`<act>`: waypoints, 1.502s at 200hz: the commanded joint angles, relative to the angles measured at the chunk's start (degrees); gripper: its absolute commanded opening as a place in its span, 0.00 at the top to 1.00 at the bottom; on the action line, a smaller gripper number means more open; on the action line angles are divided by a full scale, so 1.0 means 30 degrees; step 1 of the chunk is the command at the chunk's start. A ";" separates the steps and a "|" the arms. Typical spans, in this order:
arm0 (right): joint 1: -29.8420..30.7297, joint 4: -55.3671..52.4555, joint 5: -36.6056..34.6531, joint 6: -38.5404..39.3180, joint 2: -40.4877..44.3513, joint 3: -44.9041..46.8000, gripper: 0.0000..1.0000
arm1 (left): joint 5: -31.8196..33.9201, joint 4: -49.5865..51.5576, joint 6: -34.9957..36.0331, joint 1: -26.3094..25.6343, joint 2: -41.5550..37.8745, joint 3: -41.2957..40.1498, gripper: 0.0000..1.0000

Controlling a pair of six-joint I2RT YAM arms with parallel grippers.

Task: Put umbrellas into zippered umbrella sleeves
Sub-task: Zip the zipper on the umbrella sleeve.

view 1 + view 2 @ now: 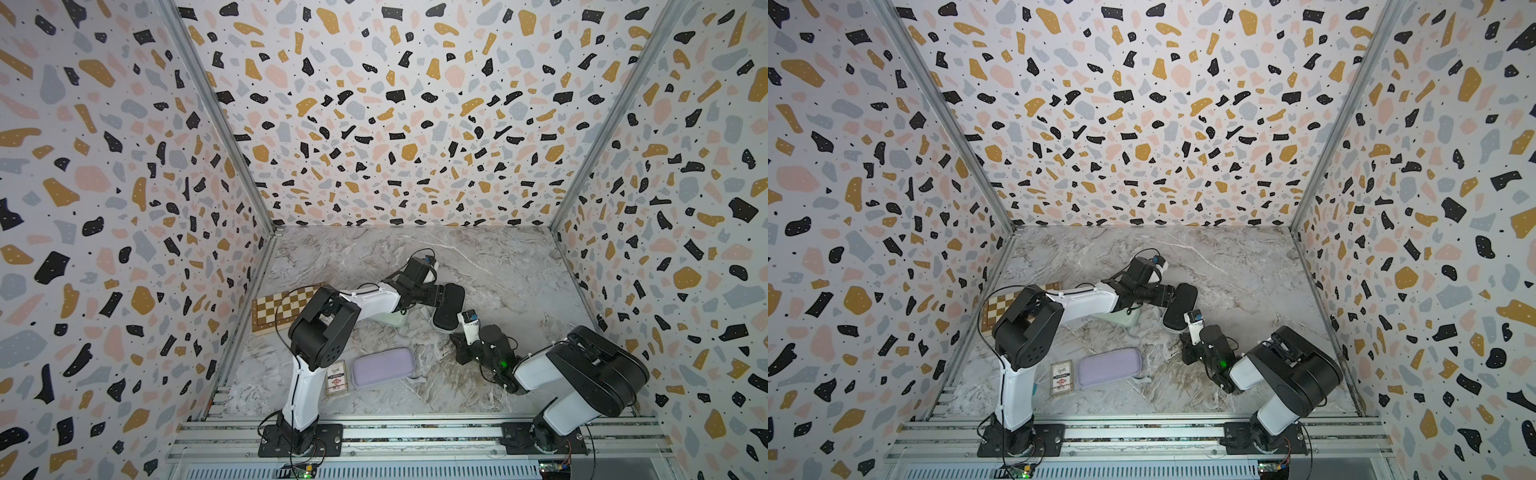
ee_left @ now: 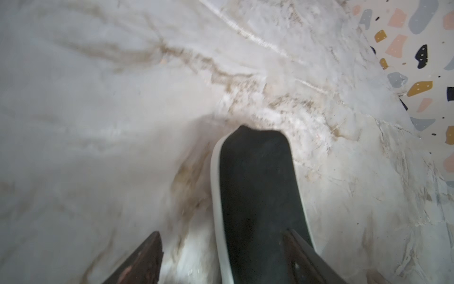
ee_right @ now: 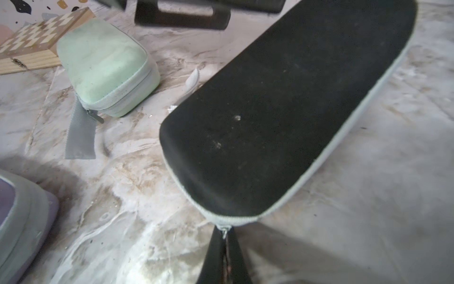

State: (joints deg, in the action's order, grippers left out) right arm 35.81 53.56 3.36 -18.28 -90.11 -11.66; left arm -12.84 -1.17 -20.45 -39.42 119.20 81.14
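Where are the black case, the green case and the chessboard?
black case (image 3: 282, 110): right wrist view, flat top.
green case (image 3: 103, 64): right wrist view, flat top.
chessboard (image 1: 275, 309): a top view, checkered lid.

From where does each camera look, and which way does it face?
Top views: high above the arms' bases, facing down at the table; both arms show.
Left wrist: on the left arm, facing the black sleeve; open left hand shows.
Right wrist: on the right arm, facing that sleeve's zip end; shut right hand shows.
Shared: all views show the black sleeve.
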 commanded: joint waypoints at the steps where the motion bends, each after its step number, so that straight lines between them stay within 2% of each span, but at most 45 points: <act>1: -0.0403 -0.0826 -0.0482 -0.0336 0.0628 0.0392 1.00 | -0.0974 0.1523 0.2382 0.0248 0.1734 0.2661 0.23; 34: -0.0541 -0.0978 -0.0452 -0.0322 0.0971 0.0544 1.00 | -0.3101 0.3086 0.3497 0.0266 0.4403 0.6307 0.24; 77: -0.0675 -0.0738 -0.0210 -0.0380 0.1035 0.0694 1.00 | -0.3076 0.5529 0.4114 0.0257 0.6610 0.8862 0.29; 99: -0.0680 -0.0704 -0.0154 -0.0371 0.0914 0.0664 1.00 | -0.3213 0.5384 0.3925 0.0257 0.6560 0.8316 0.38; 116: -0.0668 -0.0664 0.0004 -0.0424 0.1014 0.0730 1.00 | -0.2166 0.5136 0.3557 0.0253 0.6240 0.7641 0.47; 141: -0.0441 -0.0778 0.0127 -0.0610 0.1705 0.1034 1.00 | -0.0340 0.5229 0.2744 0.0251 0.6030 0.7096 0.52; 192: 0.1207 -0.1888 -0.0837 -0.0917 0.2191 0.0827 1.00 | 0.0963 0.5416 0.1455 0.0249 0.6170 0.6846 0.72; 223: 0.1489 -0.1801 -0.0657 -0.1253 0.1600 0.0158 1.00 | 0.2550 0.5321 0.0311 0.0252 0.5478 0.5852 0.78; 265: 0.2658 -0.1934 -0.0646 -0.1475 0.1058 -0.1033 1.00 | 0.2979 0.4874 -0.0787 0.0257 0.4797 0.4780 0.87; 300: 0.2799 -0.1577 -0.0555 -0.1592 -0.0082 -0.1825 1.00 | 0.3160 0.4362 -0.1540 0.0380 0.4208 0.4089 0.94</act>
State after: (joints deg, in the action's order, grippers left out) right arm 43.24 48.45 -0.62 -22.35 -88.60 -14.63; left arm -9.67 6.76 -22.09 -39.42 130.65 96.77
